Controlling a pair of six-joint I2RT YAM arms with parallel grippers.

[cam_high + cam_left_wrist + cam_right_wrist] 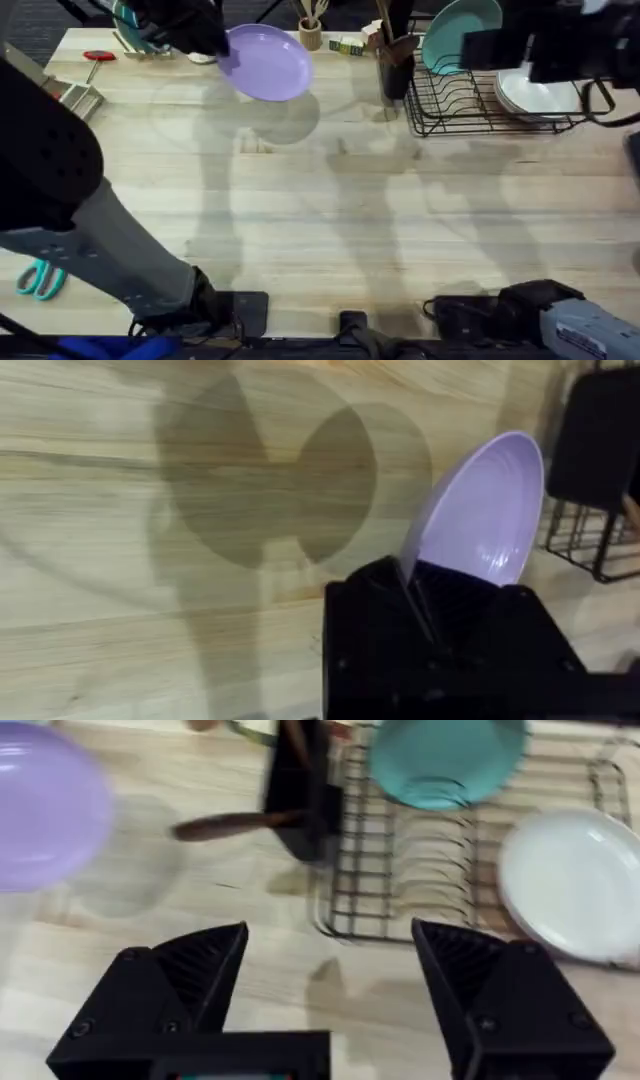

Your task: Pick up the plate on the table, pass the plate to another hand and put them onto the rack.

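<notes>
Rack [470,105], upper right of overhead: teal plate [455,35] upright, white bowls [535,95] inside. Left fingers [420,605] clamp lilac plate [268,62] above worktop [330,210]. Right fingers [190,970] wide, holding nothing.

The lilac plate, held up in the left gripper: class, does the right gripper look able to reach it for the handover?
Probably yes. The right gripper is open, the plate is lifted off the table by the left gripper, and the utensil holder and part of the rack lie between them.

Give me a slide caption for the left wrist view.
Left gripper holds the lilac plate by its rim, lifted above the wooden table.
</notes>
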